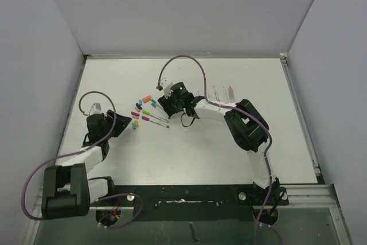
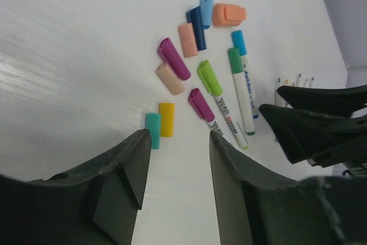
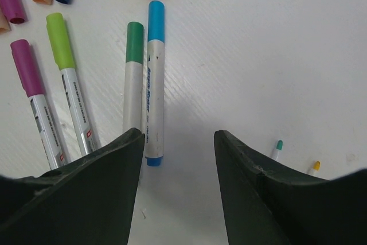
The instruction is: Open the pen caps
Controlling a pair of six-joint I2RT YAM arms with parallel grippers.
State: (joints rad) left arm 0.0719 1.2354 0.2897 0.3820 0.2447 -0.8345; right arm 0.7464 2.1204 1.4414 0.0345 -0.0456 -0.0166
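Observation:
Several loose pen caps lie in a cluster on the white table: teal (image 2: pixel 152 131), yellow (image 2: pixel 166 119), peach (image 2: pixel 170 78), magenta (image 2: pixel 174 58), dark blue (image 2: pixel 198 27) and a fat orange one (image 2: pixel 228 14). Beside them lie pens with caps still on: magenta (image 2: pixel 202 104), lime (image 2: pixel 210 77), green (image 3: pixel 135 41) and blue (image 3: pixel 155 21). My left gripper (image 2: pixel 178 136) hangs open just short of the teal and yellow caps, with nothing between its fingers. My right gripper (image 3: pixel 179 135) is open and empty over the lower ends of the green and blue pens.
A row of uncapped pens (image 1: pixel 222 93) lies to the right of the right gripper; their teal tip (image 3: pixel 278 145) and yellow tip (image 3: pixel 316 166) show in the right wrist view. The two grippers (image 1: pixel 123 124) (image 1: pixel 161 103) flank the cap cluster (image 1: pixel 140 113). Grey walls enclose the table.

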